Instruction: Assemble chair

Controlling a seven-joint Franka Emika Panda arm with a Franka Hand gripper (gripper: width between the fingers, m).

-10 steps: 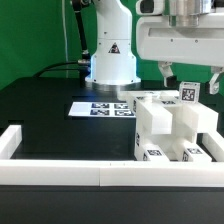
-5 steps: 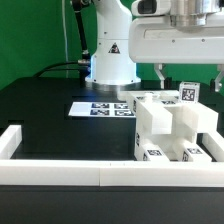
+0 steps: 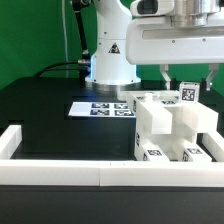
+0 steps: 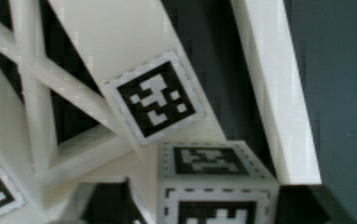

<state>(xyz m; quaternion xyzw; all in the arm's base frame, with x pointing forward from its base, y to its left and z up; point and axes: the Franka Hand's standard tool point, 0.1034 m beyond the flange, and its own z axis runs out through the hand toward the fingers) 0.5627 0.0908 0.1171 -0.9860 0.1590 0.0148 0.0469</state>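
The thin, flat, white marker board lies on the matte black bench; just beside it, on the exterior view's right, the chunky white plastic chair blocks with small black-and-white square tags stand packed together; a long white border rail runs across nearer the camera than the board; the white end effector hangs above the blocks, on that same side of the board, its two fingers wide apart and gripping nothing; the wrist view shows tagged white chair slats close up.
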